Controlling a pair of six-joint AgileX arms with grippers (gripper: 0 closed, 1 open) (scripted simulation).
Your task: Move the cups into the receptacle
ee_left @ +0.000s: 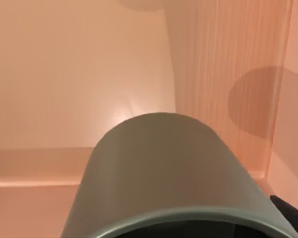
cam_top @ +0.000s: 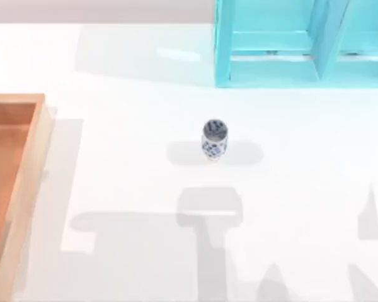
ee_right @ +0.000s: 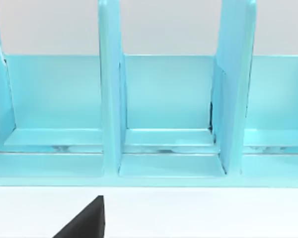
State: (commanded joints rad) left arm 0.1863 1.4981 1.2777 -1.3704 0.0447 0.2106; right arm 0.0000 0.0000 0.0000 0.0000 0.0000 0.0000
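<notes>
White surface lies open around the blue-patterned cup, which stands alone mid-table, approachable from every side. Turquoise shelf unit walls off the far right edge, its upright dividers splitting it into narrow bays. Wooden tray bounds the left side, raised rim standing above the surface. Left wrist view: olive-grey cup crowds the lens, tray wall close behind, probably little side room there.

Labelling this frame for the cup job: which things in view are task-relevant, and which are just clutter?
Task things:
- white-and-blue cup, upright mid-table
- olive-grey cup, close to the left wrist camera, over wood
- wooden tray, at the table's left edge

Just lying about:
- turquoise shelf unit, at the table's far side
- table
</notes>
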